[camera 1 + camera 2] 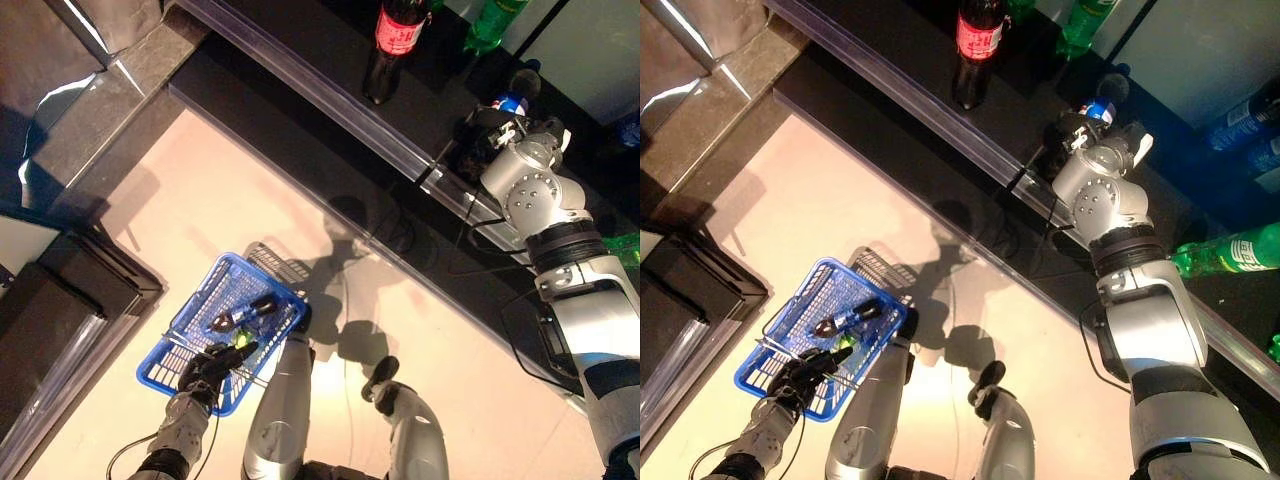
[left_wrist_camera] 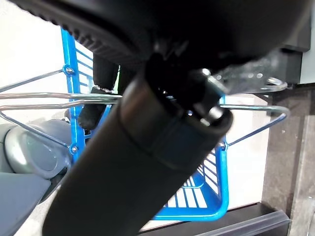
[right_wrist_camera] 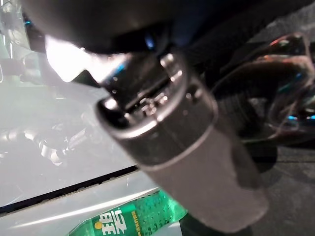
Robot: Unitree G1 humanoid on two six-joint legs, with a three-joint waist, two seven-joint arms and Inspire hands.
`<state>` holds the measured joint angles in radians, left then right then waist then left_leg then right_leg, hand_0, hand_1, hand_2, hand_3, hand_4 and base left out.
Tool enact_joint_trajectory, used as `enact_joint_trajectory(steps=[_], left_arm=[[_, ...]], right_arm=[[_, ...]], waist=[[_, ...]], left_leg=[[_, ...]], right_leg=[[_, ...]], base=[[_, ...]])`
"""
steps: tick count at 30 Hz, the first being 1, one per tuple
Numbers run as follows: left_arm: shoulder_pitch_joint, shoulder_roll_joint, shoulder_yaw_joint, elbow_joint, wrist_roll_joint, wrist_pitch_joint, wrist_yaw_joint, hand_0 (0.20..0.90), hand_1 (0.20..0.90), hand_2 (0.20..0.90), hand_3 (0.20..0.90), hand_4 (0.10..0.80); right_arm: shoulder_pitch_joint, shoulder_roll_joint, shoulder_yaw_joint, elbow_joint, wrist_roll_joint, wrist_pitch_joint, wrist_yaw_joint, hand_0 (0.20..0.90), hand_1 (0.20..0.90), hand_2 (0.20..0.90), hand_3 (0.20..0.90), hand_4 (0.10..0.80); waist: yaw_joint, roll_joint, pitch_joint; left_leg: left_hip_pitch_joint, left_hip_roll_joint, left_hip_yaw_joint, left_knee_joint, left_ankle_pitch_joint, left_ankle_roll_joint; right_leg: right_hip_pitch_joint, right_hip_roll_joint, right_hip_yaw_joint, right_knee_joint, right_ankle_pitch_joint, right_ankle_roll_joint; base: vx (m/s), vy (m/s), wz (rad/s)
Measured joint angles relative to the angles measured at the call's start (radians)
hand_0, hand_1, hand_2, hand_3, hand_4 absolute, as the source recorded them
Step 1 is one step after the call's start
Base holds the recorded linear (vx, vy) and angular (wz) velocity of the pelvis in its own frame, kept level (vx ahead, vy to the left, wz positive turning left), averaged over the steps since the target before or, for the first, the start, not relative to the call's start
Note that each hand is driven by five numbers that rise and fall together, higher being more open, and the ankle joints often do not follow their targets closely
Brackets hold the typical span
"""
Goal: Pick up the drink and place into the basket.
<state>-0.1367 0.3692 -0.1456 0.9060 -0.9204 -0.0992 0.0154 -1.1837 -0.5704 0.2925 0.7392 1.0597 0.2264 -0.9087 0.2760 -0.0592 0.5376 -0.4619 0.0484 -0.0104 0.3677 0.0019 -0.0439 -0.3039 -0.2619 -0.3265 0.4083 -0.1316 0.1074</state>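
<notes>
A dark drink bottle with a blue label [image 1: 512, 103] stands on the black shelf [image 1: 300, 60] at the upper right. My right hand [image 1: 487, 128] is open at it; the right wrist view shows the thumb [image 3: 197, 147] lying across the dark bottle [image 3: 280, 98]. At the lower left, my left hand [image 1: 205, 370] is shut on the wire handle [image 2: 44, 96] of the blue basket [image 1: 170, 375], which hangs over the pale floor. A dark bottle [image 1: 245, 313] and a green one [image 1: 241, 345] lie inside the basket.
On the same shelf stand a red-labelled cola bottle [image 1: 390, 45] and a green bottle [image 1: 490, 25]. Another green bottle [image 1: 1230, 250] stands on the shelf by my right forearm. A clear rail [image 1: 330, 100] edges the shelf front. A dark cabinet [image 1: 60, 290] stands at the left.
</notes>
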Motion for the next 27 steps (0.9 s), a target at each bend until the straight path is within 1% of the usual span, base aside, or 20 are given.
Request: enact_joint_trajectory(steps=[5, 6, 9, 10, 13, 17, 19, 22, 23, 24, 25, 26, 27], left_arm=[[0.0, 0.01, 0.003, -0.017, -0.002, 0.0, 0.0, 0.3, 0.3, 0.3, 0.2, 0.1], [0.0, 0.012, 0.004, -0.018, -0.002, 0.0, 0.0, 0.3, 0.3, 0.3, 0.2, 0.1], [0.0, 0.024, 0.006, -0.023, -0.004, 0.0, -0.001, 0.3, 0.3, 0.3, 0.2, 0.1], [0.0, 0.031, 0.006, -0.022, -0.008, 0.002, -0.001, 0.3, 0.3, 0.3, 0.2, 0.1], [-0.001, 0.037, 0.005, -0.024, -0.009, 0.002, -0.002, 0.3, 0.3, 0.3, 0.2, 0.1], [-0.001, 0.037, 0.003, -0.024, -0.009, 0.002, -0.003, 0.3, 0.3, 0.3, 0.2, 0.1], [-0.001, 0.037, 0.002, -0.026, -0.01, 0.001, -0.005, 0.3, 0.3, 0.3, 0.2, 0.1], [-0.003, 0.037, -0.001, -0.026, -0.012, -0.001, -0.008, 0.3, 0.3, 0.3, 0.2, 0.1], [-0.005, 0.037, -0.001, -0.026, -0.012, -0.001, -0.009, 0.3, 0.3, 0.3, 0.2, 0.1], [-0.006, 0.037, -0.002, -0.027, -0.012, -0.001, -0.011, 0.3, 0.3, 0.3, 0.2, 0.1], [-0.006, 0.038, -0.004, -0.027, -0.013, 0.0, -0.011, 0.3, 0.3, 0.3, 0.2, 0.1], [-0.006, 0.038, -0.004, -0.027, -0.014, 0.0, -0.011, 0.3, 0.3, 0.3, 0.2, 0.1], [-0.006, 0.04, -0.004, -0.026, -0.015, 0.0, -0.017, 0.3, 0.3, 0.3, 0.2, 0.1]], right_arm=[[-0.048, -0.001, 0.032, 0.052, 0.006, 0.004, -0.001, 0.9, 0.9, 0.9, 0.9, 0.8], [-0.055, -0.001, 0.035, 0.063, 0.011, 0.004, 0.0, 0.9, 0.9, 0.9, 0.9, 0.8], [-0.092, -0.005, 0.063, 0.112, 0.026, 0.014, 0.0, 0.9, 0.9, 0.9, 0.9, 0.8], [-0.093, -0.007, 0.065, 0.121, 0.035, 0.021, 0.0, 0.9, 0.9, 0.9, 0.9, 0.8], [-0.102, -0.024, 0.067, 0.145, 0.052, 0.043, 0.0, 0.9, 0.9, 0.9, 0.9, 0.8], [-0.144, -0.034, 0.106, 0.212, 0.056, 0.076, 0.013, 0.9, 0.9, 0.9, 0.9, 0.8], [-0.181, -0.045, 0.13, 0.275, 0.058, 0.107, 0.044, 0.9, 0.9, 0.9, 0.9, 0.8], [-0.226, -0.083, 0.166, 0.375, 0.056, 0.157, 0.12, 0.9, 0.9, 0.9, 0.9, 0.8], [-0.237, -0.104, 0.182, 0.398, 0.055, 0.186, 0.154, 0.9, 0.9, 0.9, 0.9, 0.8], [-0.245, -0.112, 0.186, 0.415, 0.051, 0.198, 0.172, 0.853, 0.853, 0.853, 0.845, 0.745], [-0.26, -0.121, 0.195, 0.438, 0.045, 0.218, 0.2, 0.634, 0.634, 0.634, 0.59, 0.49], [-0.265, -0.125, 0.197, 0.443, 0.04, 0.229, 0.212, 0.476, 0.476, 0.476, 0.406, 0.306], [-0.275, -0.132, 0.205, 0.46, 0.034, 0.246, 0.235, 0.333, 0.333, 0.333, 0.238, 0.138]], waist=[[0.001, -0.008, 0.0], [0.001, -0.009, 0.0], [0.004, -0.023, -0.001], [0.006, -0.032, -0.001], [0.022, -0.042, -0.002], [0.027, -0.043, -0.002], [0.027, -0.043, -0.002], [0.039, -0.043, -0.003], [0.048, -0.043, -0.003], [0.05, -0.043, -0.003], [0.051, -0.044, -0.003], [0.051, -0.044, -0.003], [0.052, -0.044, -0.003]], left_leg=[[-0.019, 0.008, -0.001, 0.0, 0.001, -0.001], [-0.019, 0.01, -0.002, 0.0, -0.003, -0.006], [-0.031, 0.013, -0.004, 0.0, -0.004, -0.004], [-0.032, 0.013, -0.004, 0.0, -0.001, -0.007], [-0.033, 0.013, -0.004, 0.001, 0.0, -0.005], [-0.035, 0.012, -0.004, 0.001, 0.003, 0.0], [-0.039, 0.011, -0.005, 0.0, 0.001, -0.004], [-0.047, 0.011, -0.007, 0.001, 0.001, -0.004], [-0.047, 0.01, -0.007, -0.001, 0.001, -0.003], [-0.047, 0.01, -0.008, -0.001, 0.001, -0.003], [-0.047, 0.008, -0.008, 0.0, 0.003, -0.001], [-0.047, 0.007, -0.008, 0.0, 0.005, 0.002], [-0.047, 0.006, -0.008, 0.0, 0.006, 0.003]], right_leg=[[-0.009, 0.016, 0.001, -0.022, 0.016, 0.0], [-0.008, 0.015, 0.001, -0.025, 0.017, 0.0], [-0.017, 0.019, 0.001, -0.029, 0.019, -0.001], [-0.016, 0.019, 0.002, -0.031, 0.019, 0.0], [-0.014, 0.02, 0.001, -0.039, 0.022, 0.001], [-0.012, 0.022, 0.001, -0.05, 0.029, 0.004], [-0.013, 0.022, 0.001, -0.051, 0.031, 0.004], [-0.017, 0.023, 0.0, -0.055, 0.034, 0.005], [-0.016, 0.023, 0.0, -0.061, 0.037, 0.006], [-0.015, 0.023, 0.0, -0.063, 0.037, 0.007], [-0.015, 0.022, -0.001, -0.065, 0.038, 0.008], [-0.015, 0.021, -0.001, -0.065, 0.038, 0.009], [-0.014, 0.021, -0.002, -0.067, 0.039, 0.01]], base=[[0.041, -0.009, -0.04], [-0.066, 0.011, 0.03], [0.054, -0.012, 0.01], [0.0, 0.0, 0.0], [0.0, 0.0, 0.0], [0.0, 0.0, 0.0], [0.0, 0.0, 0.0], [-0.001, 0.001, 0.01], [0.0, 0.0, 0.0], [0.0, 0.0, 0.0], [0.0, 0.0, 0.0], [0.0, 0.0, 0.0], [0.0, 0.0, 0.0]])
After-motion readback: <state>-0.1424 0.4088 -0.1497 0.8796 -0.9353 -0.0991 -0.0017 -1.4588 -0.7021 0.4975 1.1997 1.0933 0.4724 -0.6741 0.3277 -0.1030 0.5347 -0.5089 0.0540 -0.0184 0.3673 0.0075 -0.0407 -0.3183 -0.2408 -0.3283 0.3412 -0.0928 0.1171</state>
